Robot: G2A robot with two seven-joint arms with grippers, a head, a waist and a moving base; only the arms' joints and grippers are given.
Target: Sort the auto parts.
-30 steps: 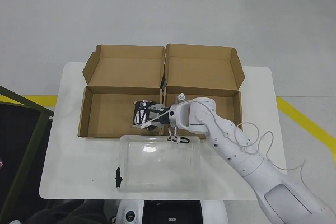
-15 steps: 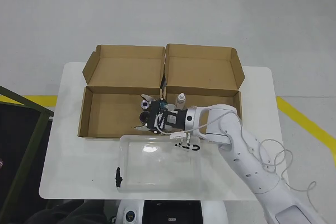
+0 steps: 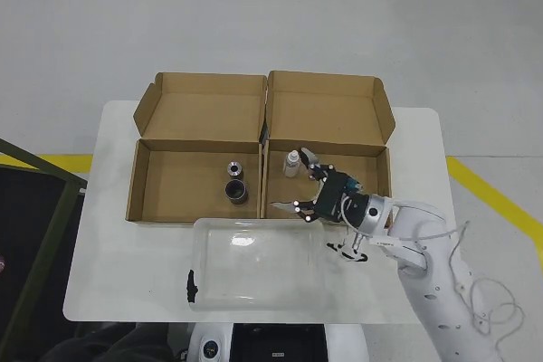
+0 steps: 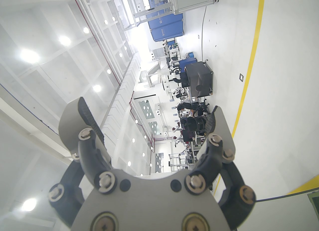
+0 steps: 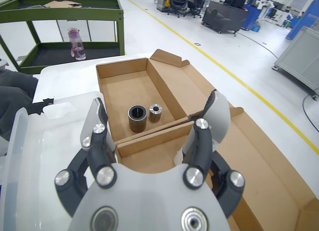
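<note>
Though white part (image 3: 291,163) unclear — dark sleeve (image 5: 136,119) upright, bore up.

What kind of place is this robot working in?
Probably a large industrial lab or workshop hall: a yellow floor line, rows of desks with office chairs, and blue machine cabinets farther off.

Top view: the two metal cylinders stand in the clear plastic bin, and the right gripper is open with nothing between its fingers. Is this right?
Not quite. The two metal cylinders stand in the left cardboard box, not in the clear plastic bin. The top view shows this. The rest holds: the right gripper is open with nothing between its fingers.
</note>
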